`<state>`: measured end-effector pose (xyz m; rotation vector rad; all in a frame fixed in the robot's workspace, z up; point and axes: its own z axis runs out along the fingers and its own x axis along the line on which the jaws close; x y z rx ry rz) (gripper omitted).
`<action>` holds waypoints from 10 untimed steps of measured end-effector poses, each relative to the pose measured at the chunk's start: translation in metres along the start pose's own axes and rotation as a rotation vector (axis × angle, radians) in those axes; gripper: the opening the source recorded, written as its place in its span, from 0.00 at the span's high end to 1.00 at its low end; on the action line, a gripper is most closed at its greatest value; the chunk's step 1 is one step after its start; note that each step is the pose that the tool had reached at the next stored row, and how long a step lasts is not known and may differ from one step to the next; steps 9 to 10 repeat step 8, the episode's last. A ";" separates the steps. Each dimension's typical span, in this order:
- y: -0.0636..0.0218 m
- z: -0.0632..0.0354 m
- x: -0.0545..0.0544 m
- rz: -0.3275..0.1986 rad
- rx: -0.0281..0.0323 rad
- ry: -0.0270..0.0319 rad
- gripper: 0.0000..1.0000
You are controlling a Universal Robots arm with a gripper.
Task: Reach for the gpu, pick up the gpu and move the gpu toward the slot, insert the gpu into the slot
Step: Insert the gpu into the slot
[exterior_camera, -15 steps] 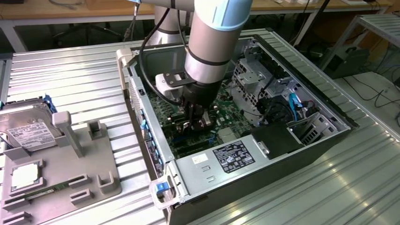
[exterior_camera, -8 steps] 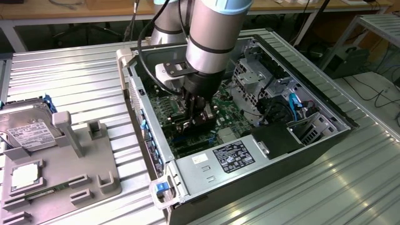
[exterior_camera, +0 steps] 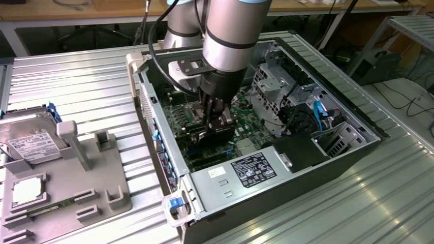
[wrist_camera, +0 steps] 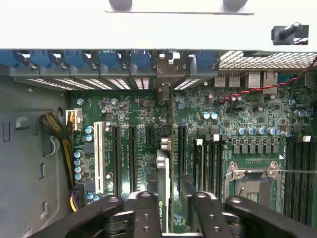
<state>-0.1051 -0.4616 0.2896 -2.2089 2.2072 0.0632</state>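
Reaching down into an open computer case (exterior_camera: 339, 152) that lies on its side on a ribbed metal table (exterior_camera: 81, 81), the robot arm (exterior_camera: 234, 35) holds its gripper (exterior_camera: 215, 119) low over the green motherboard (exterior_camera: 261, 119). In the exterior view the gripper sits near the centre of the case, with a dark card beneath its fingertips. From the wrist camera, the gpu (wrist_camera: 162, 171) is seen edge-on, a thin upright card standing between the two black fingers (wrist_camera: 143, 210) and running toward the row of blue-tabbed bracket openings (wrist_camera: 119, 59) at the case's rear wall, its silver bracket (wrist_camera: 165, 82) at that end. The fingers are closing in on the card's two faces, not yet grasping the gpu. The card stands over the motherboard (wrist_camera: 237, 119) among the long expansion slots (wrist_camera: 132, 158), with a white slot (wrist_camera: 99, 156) farther off at the nine o'clock side; whether its lower edge is seated in a slot cannot be told. In the exterior view, a labelled power supply (exterior_camera: 251, 170) occupies the case's seven o'clock corner. Outside the case, at nine o'clock, a grey fixture (exterior_camera: 74, 173) holds a hard drive (exterior_camera: 30, 142) and a small memory stick (exterior_camera: 51, 207).
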 end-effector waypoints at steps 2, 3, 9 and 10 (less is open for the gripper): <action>0.0000 -0.0001 0.000 0.000 -0.0001 0.0001 0.80; 0.0000 -0.0001 0.000 0.000 -0.0001 0.0001 0.85; 0.0000 -0.0001 0.000 0.000 -0.0001 0.0001 0.89; 0.0000 -0.0001 0.000 0.000 -0.0001 0.0001 0.89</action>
